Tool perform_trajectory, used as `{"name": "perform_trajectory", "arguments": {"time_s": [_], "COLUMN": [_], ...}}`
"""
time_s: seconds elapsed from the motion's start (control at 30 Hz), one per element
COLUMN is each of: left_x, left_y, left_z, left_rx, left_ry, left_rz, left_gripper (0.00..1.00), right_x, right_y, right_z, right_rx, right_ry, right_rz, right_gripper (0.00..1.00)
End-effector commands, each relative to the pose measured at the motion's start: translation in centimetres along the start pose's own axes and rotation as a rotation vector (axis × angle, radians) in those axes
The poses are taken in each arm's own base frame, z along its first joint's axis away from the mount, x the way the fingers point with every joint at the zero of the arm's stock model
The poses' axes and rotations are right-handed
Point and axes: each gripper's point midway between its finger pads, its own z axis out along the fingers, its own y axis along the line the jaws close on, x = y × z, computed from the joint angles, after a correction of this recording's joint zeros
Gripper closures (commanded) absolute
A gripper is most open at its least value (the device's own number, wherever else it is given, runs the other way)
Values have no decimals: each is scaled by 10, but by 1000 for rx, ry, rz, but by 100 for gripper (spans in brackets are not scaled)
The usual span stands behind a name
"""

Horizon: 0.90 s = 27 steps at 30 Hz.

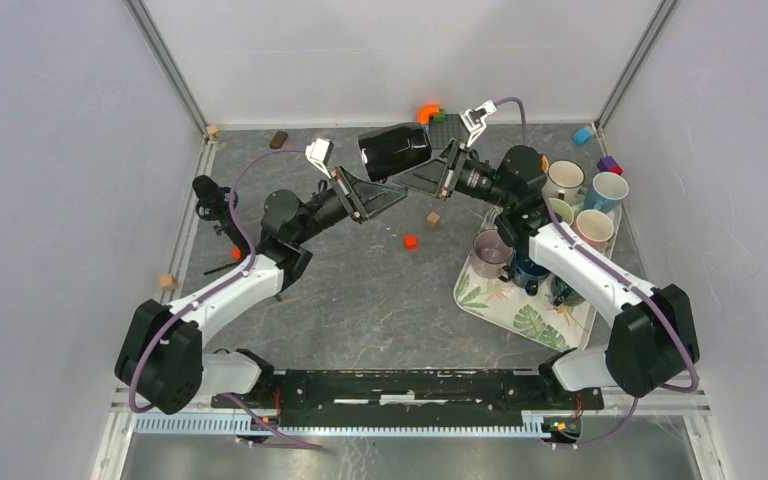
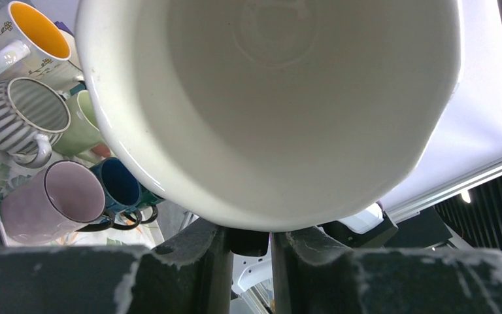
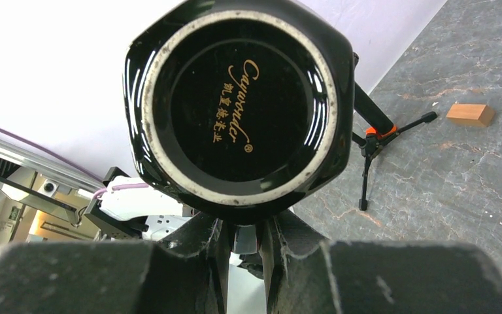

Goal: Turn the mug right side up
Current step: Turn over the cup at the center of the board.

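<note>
Black and glossy outside, white inside, the ceramic mug (image 1: 395, 150) hangs on its side in the air over the far part of the grey marbled tabletop (image 1: 360, 300) in the top view. Its mouth faces the left arm and its base faces the right arm. The left hand (image 1: 396, 190) and the right hand (image 1: 418, 180) meet just beneath it. I judge the turn about half made: the mug is off the tabletop but not upright. Tipping the mouth upward and setting the mug down are left to do.

From the left wrist, the mug (image 2: 268, 98) fills the view mouth-on. The left hand (image 2: 250, 252) has its fingers (image 2: 196, 261) nearly together around a dark part just under the rim. They appear to grip it.

From the right wrist, the mug (image 3: 238, 98) shows its base with gold lettering. The right hand (image 3: 243, 252) has its fingers (image 3: 294, 255) pinched narrow on a part below that base, and it appears to carry the mug.
</note>
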Motion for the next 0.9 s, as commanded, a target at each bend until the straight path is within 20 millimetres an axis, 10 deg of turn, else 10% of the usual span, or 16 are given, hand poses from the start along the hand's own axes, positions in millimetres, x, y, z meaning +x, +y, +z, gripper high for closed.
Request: {"name": "perform_trajectory", "arguments": {"time_s": [0.0, 0.23, 0.87], "left_x": [-4, -7, -7], "left_y": [-26, -19, 8], "left_z": [-4, -1, -4], "left_rx": [74, 28, -168], "left_ry": [-8, -8, 24], "left_rz": [102, 122, 223], "left_gripper": [77, 98, 98], "right_x": [-26, -19, -11], "right_y": [35, 22, -42], "right_z": [0, -5, -51], "right_rx": [-98, -40, 384], "right_ry": [-84, -73, -61], "right_rz": [-138, -167, -399], "right_gripper": [100, 100, 35]}}
